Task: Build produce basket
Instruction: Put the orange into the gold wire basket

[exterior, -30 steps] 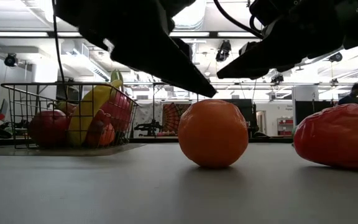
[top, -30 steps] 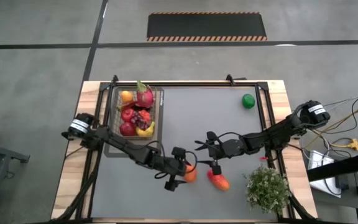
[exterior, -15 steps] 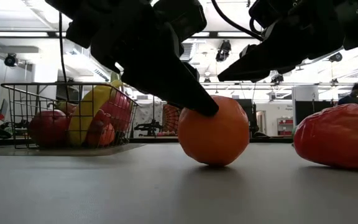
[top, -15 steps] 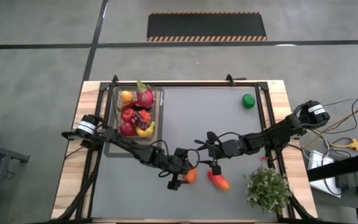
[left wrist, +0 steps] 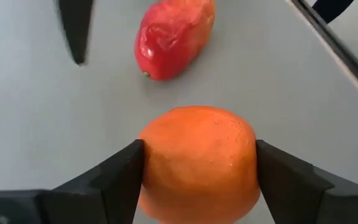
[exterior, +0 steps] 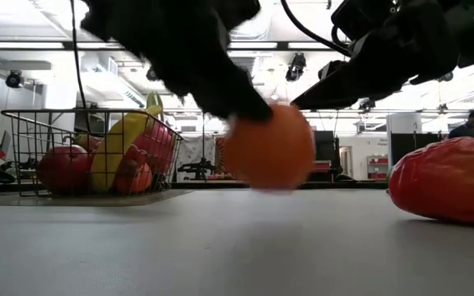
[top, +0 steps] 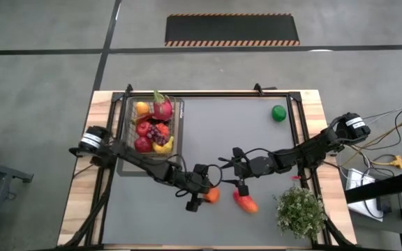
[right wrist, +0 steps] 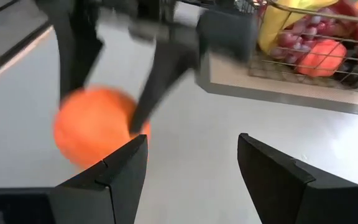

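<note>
- The left gripper (left wrist: 197, 171) clamps an orange (left wrist: 197, 163) between both fingers near the table's front middle; in the low view the fruit hangs just clear of the tabletop.
- The right gripper (right wrist: 191, 165) hovers nearby, fingers parted on nothing, beside a red mango (top: 245, 202).
- Step in hand: lifting the orange. Next, it likely needs carrying to the basket (top: 178, 132), already holding fruit at the table's far left.

Grey concrete floor (top: 40, 104), striped mat (top: 232, 30)
</note>
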`<action>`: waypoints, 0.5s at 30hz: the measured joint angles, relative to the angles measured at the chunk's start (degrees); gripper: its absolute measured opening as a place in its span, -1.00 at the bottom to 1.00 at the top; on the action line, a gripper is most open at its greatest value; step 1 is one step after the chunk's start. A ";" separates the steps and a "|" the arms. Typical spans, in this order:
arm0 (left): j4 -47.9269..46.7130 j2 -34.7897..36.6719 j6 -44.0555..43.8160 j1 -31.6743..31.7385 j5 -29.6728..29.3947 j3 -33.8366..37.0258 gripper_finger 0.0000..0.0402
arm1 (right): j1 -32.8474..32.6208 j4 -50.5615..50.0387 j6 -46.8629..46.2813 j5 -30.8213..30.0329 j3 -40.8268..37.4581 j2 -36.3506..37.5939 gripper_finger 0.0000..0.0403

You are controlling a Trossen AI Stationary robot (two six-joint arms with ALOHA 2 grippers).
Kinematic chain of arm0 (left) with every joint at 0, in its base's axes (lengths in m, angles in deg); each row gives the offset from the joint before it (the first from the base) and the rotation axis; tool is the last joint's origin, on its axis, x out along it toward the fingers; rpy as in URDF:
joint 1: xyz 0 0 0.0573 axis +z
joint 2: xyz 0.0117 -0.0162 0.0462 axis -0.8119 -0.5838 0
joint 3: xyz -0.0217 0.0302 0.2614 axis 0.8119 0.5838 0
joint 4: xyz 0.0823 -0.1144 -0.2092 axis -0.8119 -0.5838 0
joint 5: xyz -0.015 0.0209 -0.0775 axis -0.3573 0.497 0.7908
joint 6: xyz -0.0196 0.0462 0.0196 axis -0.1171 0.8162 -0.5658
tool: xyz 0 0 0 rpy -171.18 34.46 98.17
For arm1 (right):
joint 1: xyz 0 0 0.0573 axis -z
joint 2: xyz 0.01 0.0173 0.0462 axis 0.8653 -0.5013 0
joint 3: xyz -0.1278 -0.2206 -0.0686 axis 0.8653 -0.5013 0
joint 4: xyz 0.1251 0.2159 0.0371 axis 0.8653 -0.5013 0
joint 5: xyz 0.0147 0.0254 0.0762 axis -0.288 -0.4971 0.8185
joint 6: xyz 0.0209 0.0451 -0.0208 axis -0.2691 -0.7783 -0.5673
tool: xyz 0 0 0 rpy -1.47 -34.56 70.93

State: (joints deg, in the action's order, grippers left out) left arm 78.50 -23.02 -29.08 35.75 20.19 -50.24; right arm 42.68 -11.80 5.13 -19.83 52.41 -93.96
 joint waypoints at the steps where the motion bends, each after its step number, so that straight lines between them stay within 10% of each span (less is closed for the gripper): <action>1: -1.54 1.58 0.23 -0.20 -0.53 0.02 0.27 | 0.00 0.01 0.35 -0.56 -0.11 0.09 0.15; 15: -40.30 30.28 -3.19 -2.40 -25.72 0.28 0.25 | 0.00 -2.15 0.82 -5.88 -0.40 0.43 0.14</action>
State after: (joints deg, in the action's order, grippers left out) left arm 38.20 7.26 -32.26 33.36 -5.54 -49.95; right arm 42.68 -13.95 5.95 -25.71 52.02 -93.53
